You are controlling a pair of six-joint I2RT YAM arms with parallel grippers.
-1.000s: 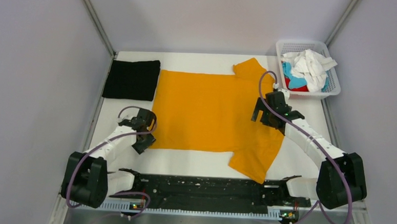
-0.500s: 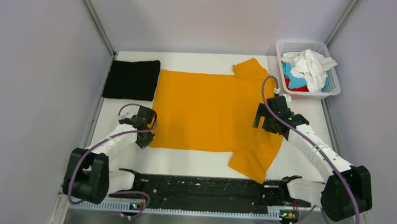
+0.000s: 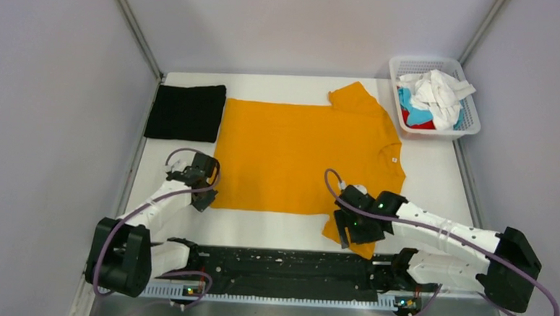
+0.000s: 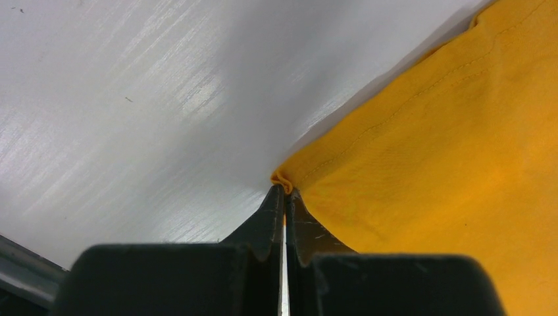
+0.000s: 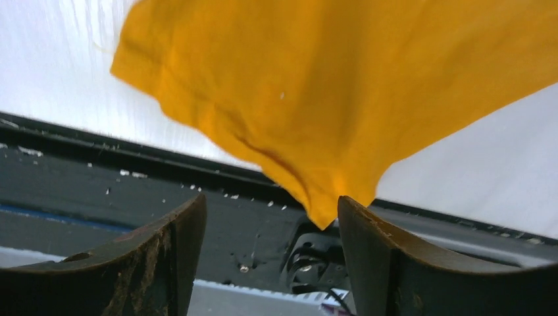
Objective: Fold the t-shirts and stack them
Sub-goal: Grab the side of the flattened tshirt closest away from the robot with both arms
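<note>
The mustard-orange t-shirt [image 3: 291,158] lies spread flat across the middle of the table, its collar with a white label [image 3: 391,158] to the right. My left gripper [image 3: 204,197] is at its near left hem corner. In the left wrist view the left gripper [image 4: 284,189] is shut, pinching that orange corner [image 4: 281,179]. My right gripper [image 3: 349,228] hovers over the near sleeve [image 3: 356,231]. In the right wrist view the right gripper [image 5: 270,214] is open; the sleeve's tip [image 5: 322,210] hangs close to the right finger [image 5: 368,243]. A folded black t-shirt [image 3: 186,112] lies at the far left.
A white mesh basket [image 3: 427,62] at the far right corner holds crumpled white [image 3: 436,90], light-blue [image 3: 408,101] and red [image 3: 418,120] shirts. Grey walls close in both sides. A black rail [image 3: 286,263] runs along the near edge between the arm bases.
My right arm has swung from the collar area down to the near sleeve by the front edge, uncovering the label. My left gripper stays at the hem corner.
</note>
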